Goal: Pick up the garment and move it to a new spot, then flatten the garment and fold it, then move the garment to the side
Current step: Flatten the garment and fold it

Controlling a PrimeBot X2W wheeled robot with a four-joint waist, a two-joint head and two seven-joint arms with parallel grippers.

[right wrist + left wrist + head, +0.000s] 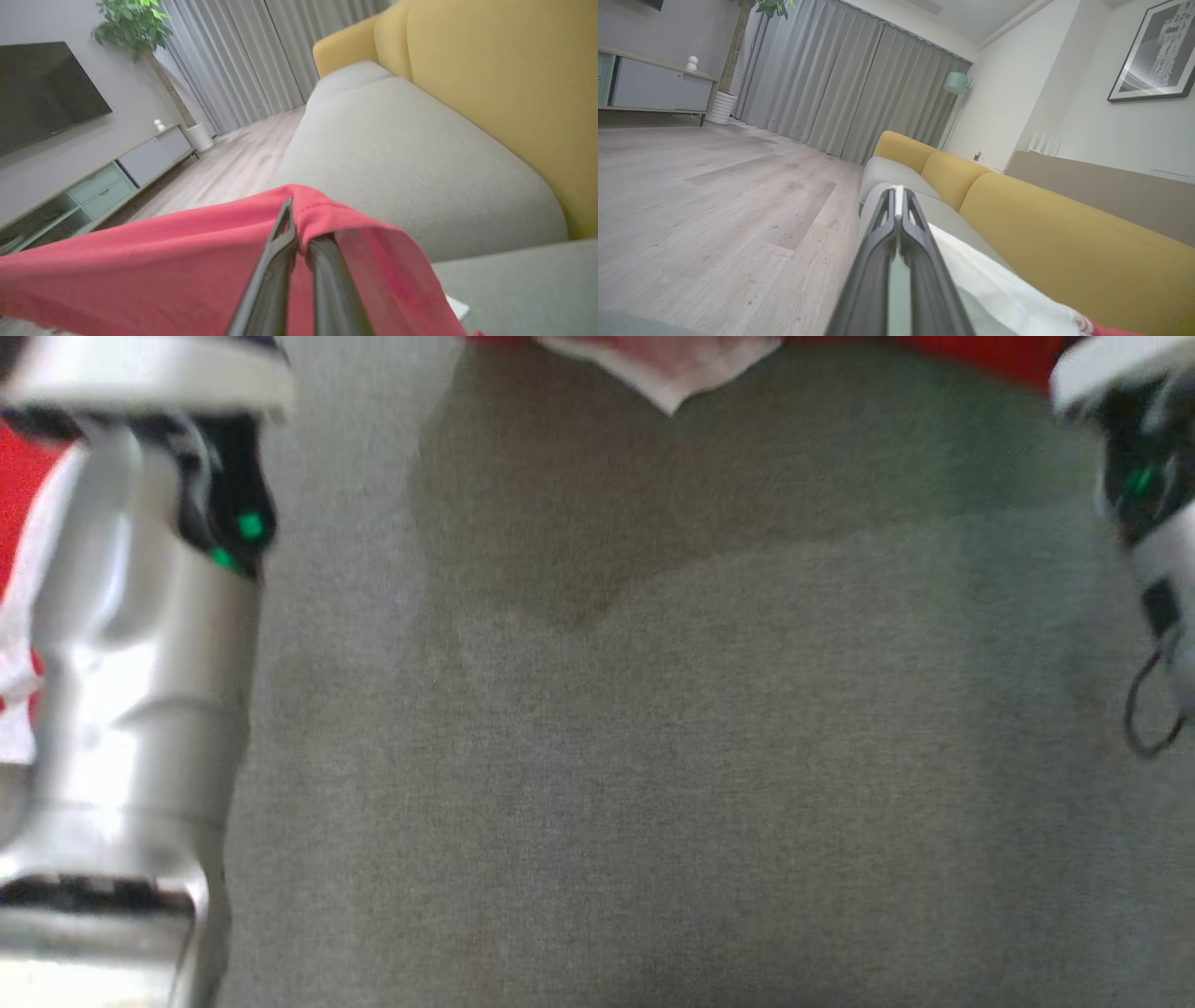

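The white edge of the red-and-white cloth garment (994, 289) is pinched by the left gripper (899, 196), its red hem by the right gripper (301, 224). It is held stretched between them above the grey fabric sofa seat (653, 756), probably to be laid flat.

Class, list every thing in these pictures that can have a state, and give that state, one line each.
garment, lifted over the sofa, not yet folded.
left gripper, shut on the garment's white part.
right gripper, shut on the garment's red edge.
curtains, drawn shut.
TV, screen dark.
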